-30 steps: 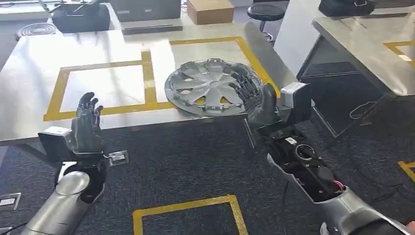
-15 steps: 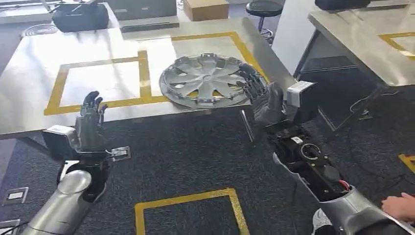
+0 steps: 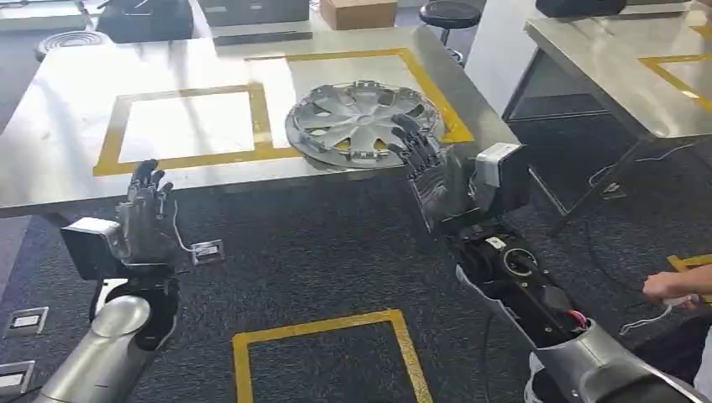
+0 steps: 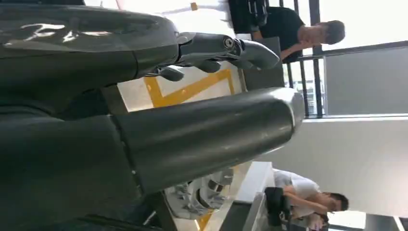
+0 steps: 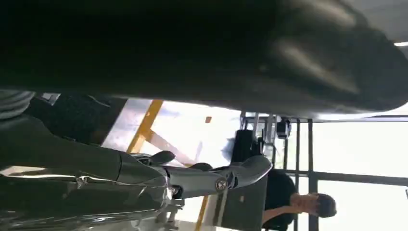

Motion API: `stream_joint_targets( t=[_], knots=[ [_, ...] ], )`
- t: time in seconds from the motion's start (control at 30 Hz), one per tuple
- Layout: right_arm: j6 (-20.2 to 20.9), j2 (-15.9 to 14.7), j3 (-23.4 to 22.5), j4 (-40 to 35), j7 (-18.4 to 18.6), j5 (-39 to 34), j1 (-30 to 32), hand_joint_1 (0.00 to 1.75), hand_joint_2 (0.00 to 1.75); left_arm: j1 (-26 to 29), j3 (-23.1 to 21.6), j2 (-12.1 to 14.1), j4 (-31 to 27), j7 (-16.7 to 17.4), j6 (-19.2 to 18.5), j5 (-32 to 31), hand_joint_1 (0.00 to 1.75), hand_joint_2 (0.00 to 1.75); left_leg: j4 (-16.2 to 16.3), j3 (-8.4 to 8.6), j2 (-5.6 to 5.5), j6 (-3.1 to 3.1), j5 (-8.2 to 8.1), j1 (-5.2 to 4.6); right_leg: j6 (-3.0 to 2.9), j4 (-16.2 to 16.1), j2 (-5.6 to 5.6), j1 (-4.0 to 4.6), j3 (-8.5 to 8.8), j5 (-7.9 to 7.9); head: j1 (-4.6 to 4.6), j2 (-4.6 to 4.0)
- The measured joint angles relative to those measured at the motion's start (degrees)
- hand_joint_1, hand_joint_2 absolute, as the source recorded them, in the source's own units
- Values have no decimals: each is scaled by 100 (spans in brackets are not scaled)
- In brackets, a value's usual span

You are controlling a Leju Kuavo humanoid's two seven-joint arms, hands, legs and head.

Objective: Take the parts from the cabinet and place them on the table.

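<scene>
The left robot hand (image 3: 147, 210) is raised before the counter (image 3: 67, 101) front edge, fingers apart, holding nothing. The hubcap (image 3: 361, 122) lies flat at the counter's front edge, over yellow tape. The right robot hand (image 3: 432, 172), fingers spread, holds nothing, just beside the hubcap's near rim.
</scene>
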Motion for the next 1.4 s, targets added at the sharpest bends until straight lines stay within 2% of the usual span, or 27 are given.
stream_joint_targets(
  t=[0.03, 0.1, 0.13, 0.2, 0.27, 0.37, 0.4, 0.47, 0.53, 0.57, 0.6, 0.63, 0.7, 0.73, 0.77, 0.8, 0.83, 0.9, 0.93, 0.97, 1.03, 1.07, 1.1, 1.17, 1.23, 1.3, 1.4],
  knots=[
    [0, 0, -4, 4, 0, 0, 3, 0, 0, 2, 0, -2, 0, 2, 0, 0, 0, 0, 3, -69, -1, 7, 47, -16, 15, 513, 0, 2, -139, -232, 28, 0],
    [2, 0, -7, 7, -4, 0, 20, 0, 0, 22, 0, 0, 0, 18, 11, 0, 0, 0, 9, -189, -4, 2, 138, -35, 10, 846, 0, 4, -102, -240, 50, 0],
    [24, 0, -7, 7, -9, 0, 22, 0, 0, 32, 0, 0, 0, 26, 20, 0, 0, 0, 12, -236, -5, -6, 176, -39, -8, 645, 1, 8, 94, -73, 57, 0],
    [24, 0, -7, 7, -20, -2, 16, 0, 0, 35, 0, 0, -4, 37, 35, -2, 0, 0, 15, -307, -10, -39, 251, -43, -71, -385, 2, 18, 788, 351, 76, 0],
    [33, 0, -13, 0, -26, -2, 1, 0, 0, 27, 0, 0, -24, 39, 37, -7, 0, 0, 14, -358, -5, -100, 327, -55, -137, -1205, 18, 77, 1340, 250, 81, 0],
    [41, 0, -17, -2, -33, -4, -1, 0, 0, 38, 0, -2, -37, 42, 37, -11, 0, 0, -66, -369, -3, -209, 505, -6, -193, -1264, 29, 130, 1277, 343, 116, 0],
    [44, 0, -17, -2, -33, -4, -2, 0, 0, 39, 0, 2, -42, 42, 39, -11, 0, 0, -99, -381, -19, -253, 541, -52, -239, -1351, 4, 86, 1220, 435, 131, 0],
    [57, 0, -20, -2, -28, -18, -21, 0, 0, 32, 0, 9, -50, 44, 50, -11, 0, 0, 293, -575, -28, -296, 55, -20, -338, -1385, -34, 52, 1145, 579, 54, 0],
    [63, 0, -17, -2, -28, -33, -16, 0, 0, 54, 0, 15, -50, 50, 50, -11, 0, 0, 1267, -924, -25, -347, -569, 11, -357, -1358, -44, 54, 975, 691, -28, 0],
    [76, 0, -11, 0, -28, -37, -13, 0, 0, 66, 0, 17, -50, 50, 52, -11, 0, 0, 1707, -1055, -25, -376, -723, 14, -356, -1341, -44, 54, 879, 747, -55, 0],
    [76, 0, -11, 4, -26, -50, -12, 0, 0, 75, 0, 17, -50, 50, 52, -11, 0, 0, 1909, -1071, -25, -395, -682, 20, -352, -1323, -44, 54, 789, 802, -81, 0],
    [76, 0, -13, 4, -26, -52, -12, 0, 0, 77, 0, 18, -50, 52, 52, -11, 0, 0, 1848, -960, -25, -405, -527, 27, -344, -1307, -44, 54, 708, 848, -103, 0],
    [79, 0, -13, 4, -26, -52, -14, 0, 0, 71, 0, 22, -50, 52, 52, -11, 0, 0, 1125, -408, -22, -396, -146, 37, -313, -1261, -43, 52, 557, 936, -138, 0],
    [83, 0, -13, 4, -28, -52, -15, 0, 0, 65, 0, 22, -57, 52, 52, -11, 0, 0, 554, 4, -22, -375, -104, 37, -290, -1225, -38, 53, 507, 975, -149, 0],
    [83, 0, -15, -7, -28, -52, -14, 0, 0, 57, 0, 20, -74, 57, 55, -15, 0, 0, 106, 323, -25, -349, -255, 5, -261, -1195, -27, 90, 433, 994, -166, 0],
    [85, 0, -22, -9, -26, -52, -10, 0, 0, 62, 0, 20, -103, 59, 59, -22, 0, 0, 55, 289, -26, -266, -219, -7, -224, -1196, -34, 84, 433, 1043, -123, 0],
    [85, 0, -20, -9, -29, -52, -11, 0, 0, 62, 0, 22, -103, 59, 61, -24, 0, 0, 23, 263, -34, -249, -188, -17, -194, -1203, -34, 77, 431, 1082, -87, 0],
    [85, 0, -22, -7, -24, -55, -1, 0, 0, 62, 0, 22, -107, 70, 68, -26, 0, 0, -16, 213, -27, -135, -116, -12, -113, -1219, -23, 72, 388, 1169, -98, 0],
    [85, 0, -24, -4, -26, -55, 5, 0, 0, 57, 0, 20, -109, 70, 68, -28, 0, 0, -41, 183, 11, -79, -47, 14, -92, -1154, -9, 30, 347, 1050, -107, 0],
    [83, 0, -28, -2, -22, -57, 5, 0, 0, 57, 0, 17, -109, 76, 70, -26, 0, 0, -48, 135, 12, -37, -1, 9, -67, -938, -4, 36, 225, 753, -81, 0],
    [87, 0, -24, -2, -22, -59, 10, 0, 0, 60, 0, 17, -109, 83, 74, -28, 0, 0, -45, 11, 24, 6, 96, 2, -30, -5, -3, 28, -36, 87, -7, 0],
    [96, 0, -24, 0, -17, -59, 20, 0, 0, 61, 0, 17, -109, 90, 92, -35, 0, 0, -39, -67, 24, 5, 153, -1, -11, 467, -2, 29, -140, -125, -11, 0],
    [103, 0, -24, 4, -11, -61, 26, 0, 0, 69, 0, 17, -109, 103, 107, -37, 0, 0, -37, -138, 23, -2, 208, -2, 0, 725, -3, 28, -151, -161, 13, 0],
    [103, 0, -26, 7, -9, -63, 25, 0, 0, 88, 0, 20, -109, 120, 111, -42, 0, 0, -31, -276, 22, -26, 314, 1, -4, 478, -4, 25, 176, 139, 46, 0],
    [118, 0, -26, 7, -9, -63, 16, 0, 0, 89, 0, 20, -112, 120, 111, -44, 0, 0, -22, -383, 16, -75, 417, 6, -30, -573, -2, 22, 916, 473, 81, 0],
    [118, 0, -28, -6, -17, -68, 0, 0, 0, 83, 0, 20, -149, 122, 114, -46, 0, 0, -17, -442, 20, -147, 507, -16, -84, -1294, 35, 67, 1354, 226, 92, 0],
    [116, 0, -28, -4, -13, -68, 2, 0, 0, 89, 0, 17, -160, 138, 114, -57, 0, 0, -88, -447, 16, -256, 688, -12, -179, -1249, 44, 98, 1242, 344, 109, 0]
  ],
)
